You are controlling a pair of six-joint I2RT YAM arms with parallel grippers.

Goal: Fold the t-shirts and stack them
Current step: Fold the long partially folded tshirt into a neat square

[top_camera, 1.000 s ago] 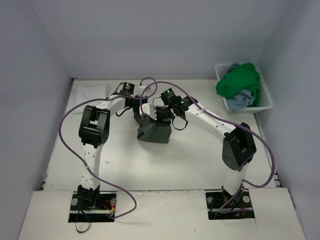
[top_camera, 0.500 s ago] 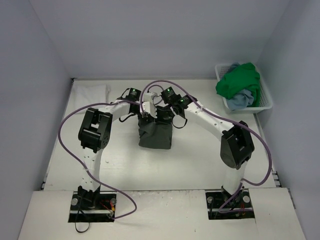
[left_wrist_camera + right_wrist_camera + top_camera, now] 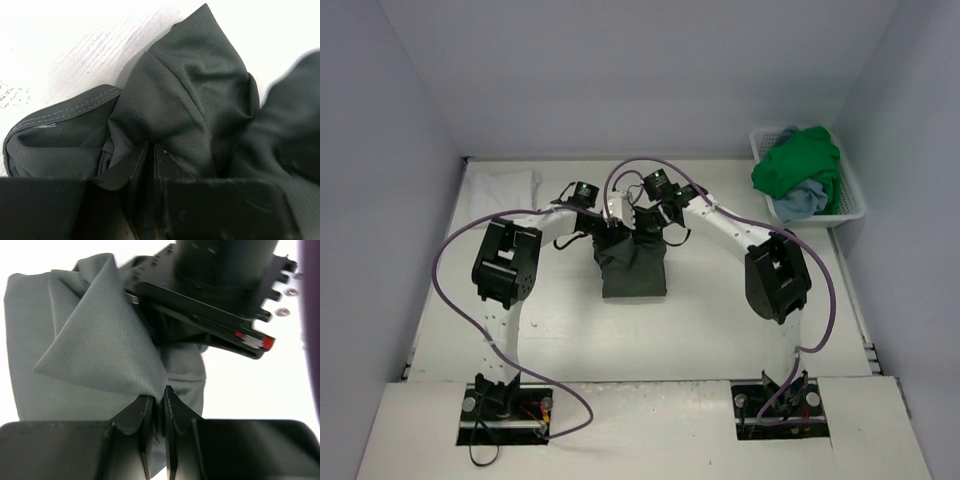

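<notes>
Pale grey walls close in a white table (image 3: 720, 330), with both arm bases bolted at its near edge. Reaching in over the middle, the left arm (image 3: 505, 265) and right arm (image 3: 775, 280) meet above the dark olive-grey t-shirt (image 3: 635, 272), which hangs bunched between them with its lower part resting on the table. Purple cables (image 3: 450, 250) loop along both arms.

At the far right edge stands a white slatted basket (image 3: 850, 205) holding the bright green t-shirt (image 3: 798, 165), heaped over the light blue t-shirt (image 3: 800, 200). The white t-shirt (image 3: 503, 185) lies flat in the far left corner (hard to pick out against the table).

The left gripper (image 3: 151, 150) is closed on a gathered fold of the olive-grey mesh cloth, beside a stitched hem. The right gripper (image 3: 159, 397) pinches the tip of a triangular fold of the same shirt, its jaws nearly together. Just behind that fold, the right wrist view shows the left arm's black housing with a small red mark (image 3: 252, 340), too small to read.
</notes>
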